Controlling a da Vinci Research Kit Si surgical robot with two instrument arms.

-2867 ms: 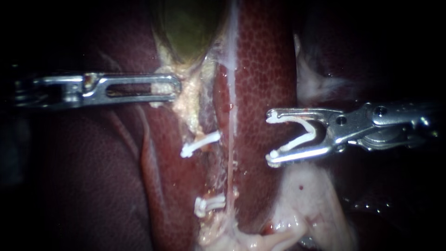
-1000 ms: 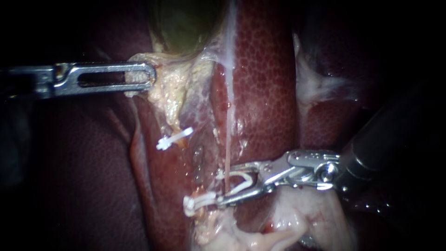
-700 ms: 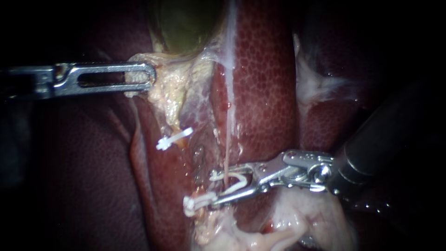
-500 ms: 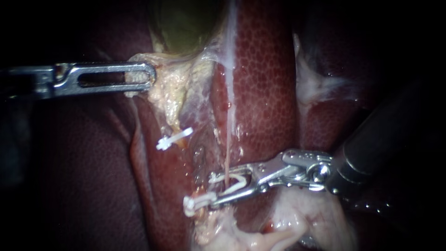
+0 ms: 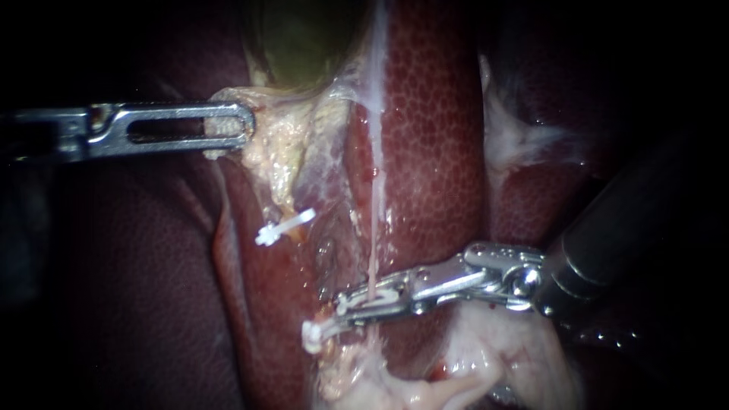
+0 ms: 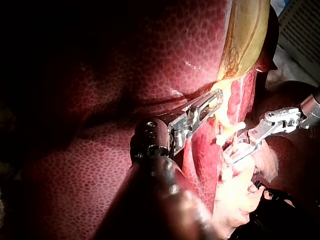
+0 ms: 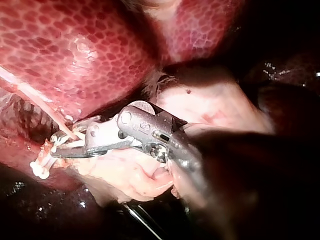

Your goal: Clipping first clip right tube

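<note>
The right instrument is pressing its jaws together on a white clip, gripping it from both sides. The clip is wrapping the thin pink right tube, low down where the tube is running over the mottled red liver. The left instrument is clamping its jaws on pale tissue just below the green gallbladder. Left of the tube, an upper clip and a lower clip are sitting on the tissue, the lower one just beside the right instrument's jaw tips.
</note>
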